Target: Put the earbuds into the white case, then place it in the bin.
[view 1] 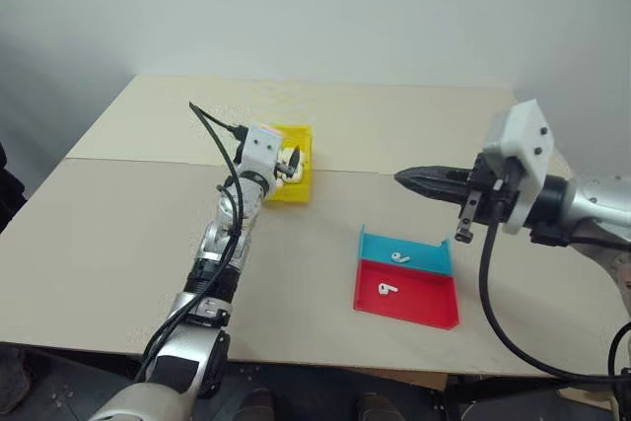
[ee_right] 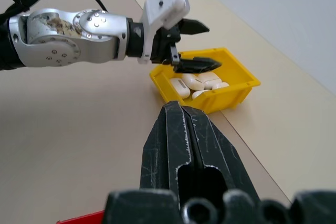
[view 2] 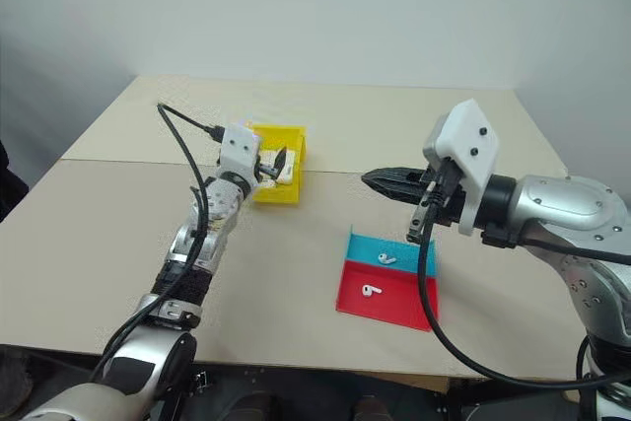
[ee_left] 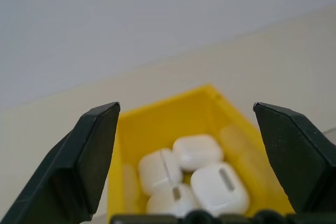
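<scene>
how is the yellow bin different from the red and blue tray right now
The yellow bin has tall walls and holds several white cases; the red and blue tray is shallow and holds two earbuds, one per colour. The open left tool is over the bin; the right one is high over the tray. Both sit on the table.

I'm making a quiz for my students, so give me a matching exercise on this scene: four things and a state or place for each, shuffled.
1. left gripper
2. right gripper
3. white cases
4. earbuds

A. in the red-and-blue tray
B. shut, empty
C. open above the bin
D. piled in the yellow bin

Pairs: 1-C, 2-B, 3-D, 4-A
</scene>
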### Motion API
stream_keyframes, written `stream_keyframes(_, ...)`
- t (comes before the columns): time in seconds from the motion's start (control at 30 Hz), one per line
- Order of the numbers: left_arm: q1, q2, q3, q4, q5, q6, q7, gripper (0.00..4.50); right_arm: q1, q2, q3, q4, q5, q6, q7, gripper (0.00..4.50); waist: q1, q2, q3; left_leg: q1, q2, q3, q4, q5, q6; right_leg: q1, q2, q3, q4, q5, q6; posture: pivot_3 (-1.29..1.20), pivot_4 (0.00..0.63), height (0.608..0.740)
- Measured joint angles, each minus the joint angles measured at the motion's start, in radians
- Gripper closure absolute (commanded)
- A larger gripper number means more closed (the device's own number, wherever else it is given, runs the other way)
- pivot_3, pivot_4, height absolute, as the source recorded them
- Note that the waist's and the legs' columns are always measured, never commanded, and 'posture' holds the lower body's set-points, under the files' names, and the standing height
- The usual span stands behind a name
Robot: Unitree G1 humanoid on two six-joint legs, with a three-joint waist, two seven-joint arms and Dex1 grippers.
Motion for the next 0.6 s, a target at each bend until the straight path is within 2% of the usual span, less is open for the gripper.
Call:
stream_keyframes(0.07, 0.033, 0.009, 0.031, -0.102, -0.106, 0.03, -0.096, 0.08, 0.008, -0.012, 0.0, 0.001, -0.005, -0.002, 0.014, 4.5, -0.002, 0.0, 0.0, 0.001, 0.0, 0.0, 0.0, 0.0, 0.0, 0.0, 0.0, 0.0, 0.0, 0.0, 0.0, 0.0, 0.15, 0.74)
stream_keyframes(0.2, 0.214, 0.135, 0.028, -0.323, -0.226, 0.103, -0.299, 0.08, 0.106, -0.081, -0.004, 0.013, -0.045, -0.028, 0.099, 4.5, -0.012, 0.001, 0.0, 0.002, 0.0, 0.001, 0.0, 0.0, 0.0, 0.001, 0.0, 0.001, 0.001, 0.0, 0.0, 0.0, 0.15, 0.74)
stream_keyframes(0.3, 0.378, 0.233, 0.054, -0.502, -0.376, 0.197, -0.434, 0.08, 0.242, -0.102, -0.055, 0.024, -0.098, -0.127, 0.201, 4.5, -0.015, 0.0, 0.0, 0.002, 0.001, 0.001, 0.0, 0.0, -0.001, 0.001, 0.0, 0.0, 0.001, 0.0, 0.0, 0.0, 0.15, 0.74)
stream_keyframes(0.37, 0.473, 0.332, 0.099, -0.612, -0.463, 0.272, -0.5, 0.08, 0.362, -0.103, -0.111, 0.035, -0.144, -0.24, 0.304, 4.5, -0.015, 0.0, 0.0, 0.002, 0.001, 0.0, 0.0, 0.0, -0.001, 0.001, 0.0, 0.0, 0.001, 0.0, 0.0, 0.0, 0.15, 0.74)
stream_keyframes(0.47, 0.586, 0.462, 0.192, -0.721, -0.541, 0.329, -0.573, 0.08, 0.495, -0.139, -0.154, 0.061, -0.207, -0.306, 0.394, 4.5, -0.019, 0.0, 0.0, 0.005, 0.001, 0.001, 0.0, 0.0, -0.001, 0.004, 0.0, 0.0, 0.001, 0.0, 0.0, 0.0, 0.15, 0.74)
stream_keyframes(0.6, 0.733, 0.595, 0.346, -0.768, -0.601, 0.359, -0.674, 0.08, 0.644, -0.159, -0.239, 0.147, -0.286, -0.384, 0.507, 4.5, -0.022, 0.0, 0.0, 0.018, 0.002, 0.002, -0.001, 0.0, -0.001, 0.016, 0.0, 0.0, -0.002, -0.001, 0.0, 0.0, 0.15, 0.74)
